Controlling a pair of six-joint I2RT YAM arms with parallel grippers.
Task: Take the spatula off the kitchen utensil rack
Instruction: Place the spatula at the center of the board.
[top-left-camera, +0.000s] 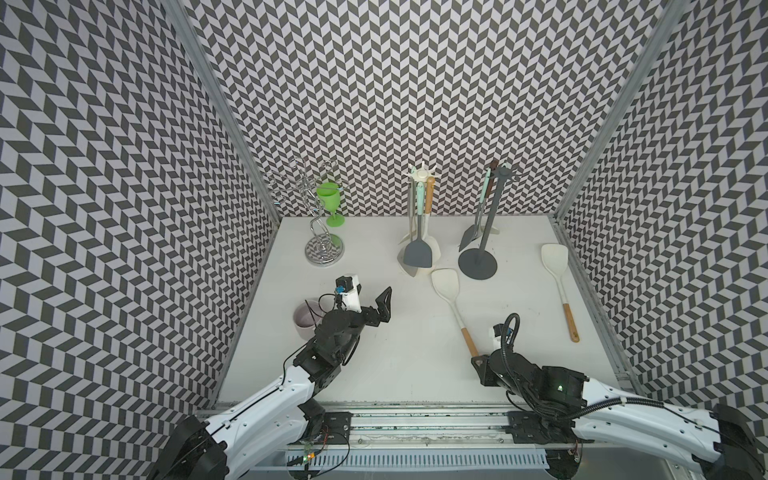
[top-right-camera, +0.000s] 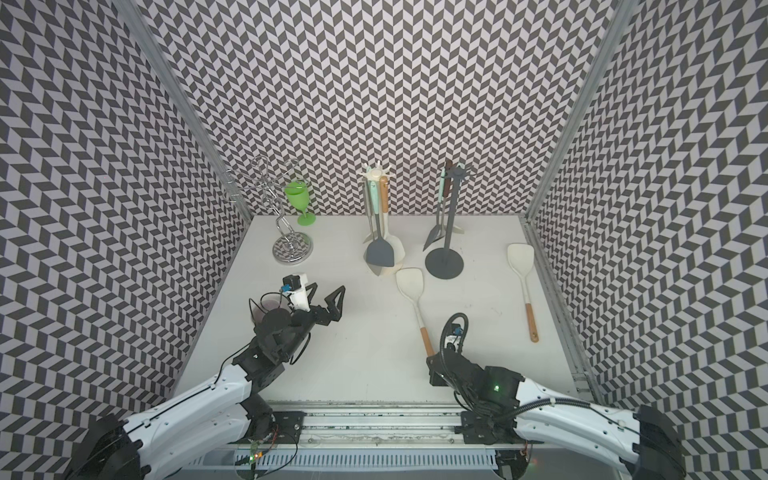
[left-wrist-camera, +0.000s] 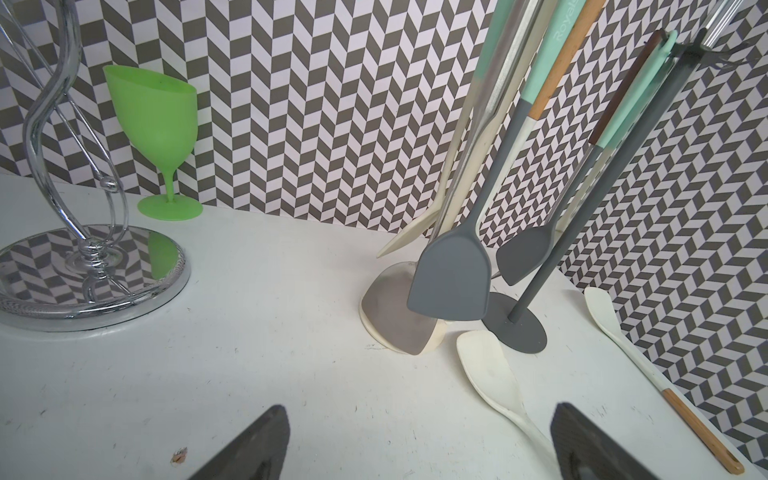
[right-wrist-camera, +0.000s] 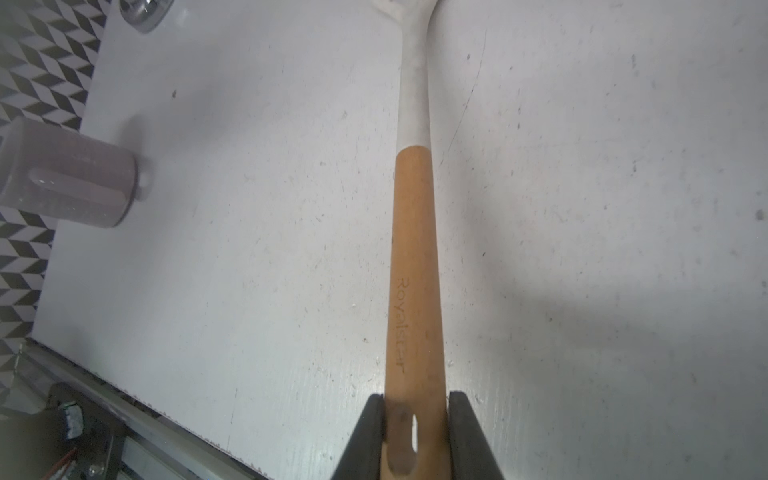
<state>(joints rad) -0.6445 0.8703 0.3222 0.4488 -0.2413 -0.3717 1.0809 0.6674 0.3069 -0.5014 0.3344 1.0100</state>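
Cream spatula w/ wooden handle (top-left-camera: 451, 305) was found off the cream utensil rack (top-left-camera: 420, 174), on the white table (top-left-camera: 374, 353), handle end pinched by right gripper (right-wrist-camera: 415, 399); left gripper (left-wrist-camera: 419, 411) was spread wide, empty. Release judged left.

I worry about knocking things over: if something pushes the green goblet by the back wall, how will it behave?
The green goblet probably tips easily: a wide cup on a thin stem and small foot. It looks like plastic, so likely light and hard to break. Once down, the round cup may roll.
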